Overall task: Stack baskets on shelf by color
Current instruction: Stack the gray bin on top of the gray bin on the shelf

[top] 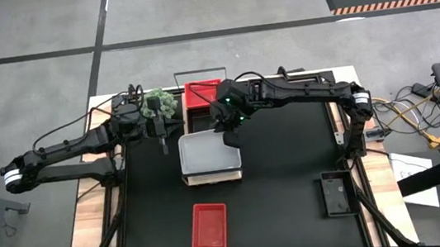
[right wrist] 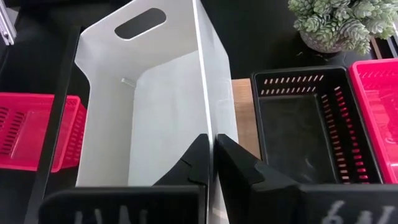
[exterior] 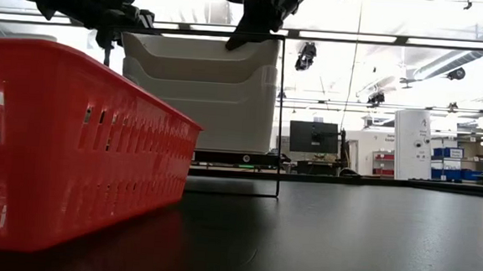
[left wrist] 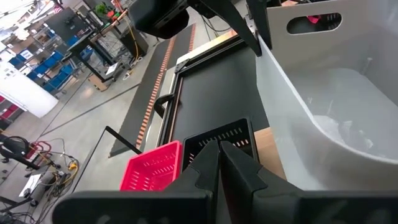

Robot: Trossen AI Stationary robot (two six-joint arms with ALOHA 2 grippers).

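baskets are only partly sorted, judging by how they lie. nearest the front of the table, 1 red basket (top: pixel 210 226) lies loose on the black tabletop (top: pixel 288 207), and 1 black basket (top: pixel 335 194) sits near the right edge, well apart from the shelf (top: pixel 212 174). further back, a white basket (top: pixel 209 152) stands on the light-wood shelf; the right gripper (top: pixel 229 136) has its fingers pinched on that basket's back wall, so it holds the white basket by the rim. beside it, the left gripper (top: pixel 162 136) hovers with its fingers pressed together and nothing between them. at the back, another red basket (top: pixel 199 93) and a black basket (right wrist: pixel 306 121) sit by the green plant (top: pixel 159 105). most of the stacking seems left to do.
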